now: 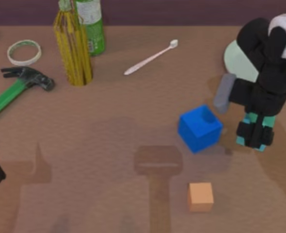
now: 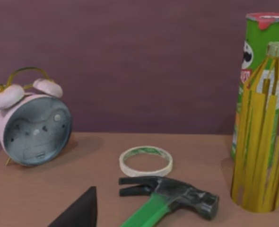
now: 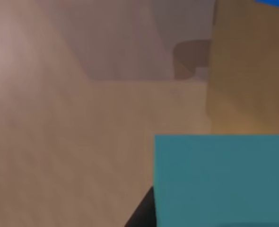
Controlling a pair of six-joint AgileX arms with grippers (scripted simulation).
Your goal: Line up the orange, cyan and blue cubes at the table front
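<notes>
My right gripper sits over the table's right side, just right of the deep blue matte cube, clenched on the light cyan matte cube. From above only cyan slivers show at the fingers; the right wrist view fills with its flat face, so I judge it's clamped and carried, likely bound for the front row.

The small pale orange matte cube already rests near the front edge of the reddish-brown table, probably the row's anchor. Blue stands apart behind it, not yet lined up.

My left arm is parked at the far left edge, mostly cut off; can't tell its fingers. Its wrist camera looks at the clutter: pink alarm clock, tape roll, green-handled hammer, yellow slatted bottle.

Whether cyan touches the table is hidden by the arm.
</notes>
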